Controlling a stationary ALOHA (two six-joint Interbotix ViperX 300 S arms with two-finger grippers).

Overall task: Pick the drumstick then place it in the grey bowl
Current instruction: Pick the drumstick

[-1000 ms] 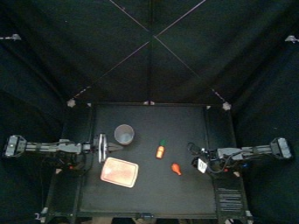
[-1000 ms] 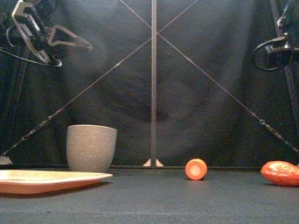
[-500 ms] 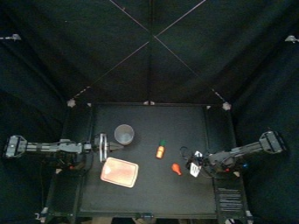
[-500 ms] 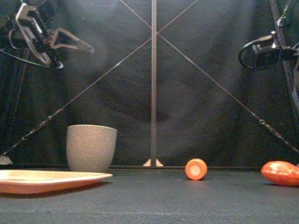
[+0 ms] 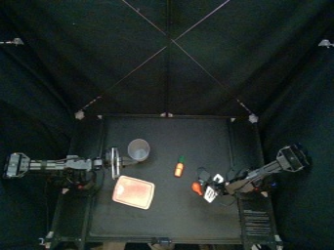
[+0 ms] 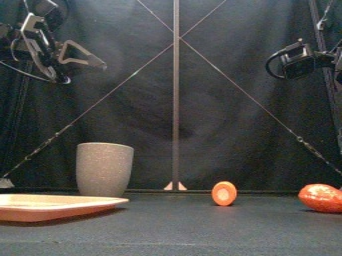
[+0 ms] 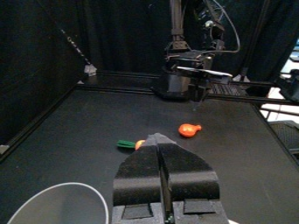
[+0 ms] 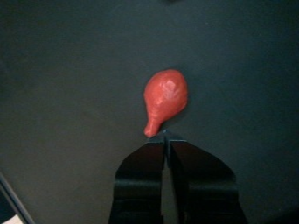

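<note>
Below right gripper (image 8: 167, 137), red drumstick (image 8: 165, 95), jaws closed

We see bare table (image 5: 196, 137) all round the drumstick (image 8: 165, 96); the carrot (image 5: 179, 169) lies at its eleven o'clock, between it and the grey bowl (image 5: 139, 149).

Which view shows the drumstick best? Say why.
Right wrist view: the drumstick fills the middle, whole. In the top view the drumstick is a small red speck; in the front view, a low lump at the right edge; in the left wrist view, small and far.
</note>
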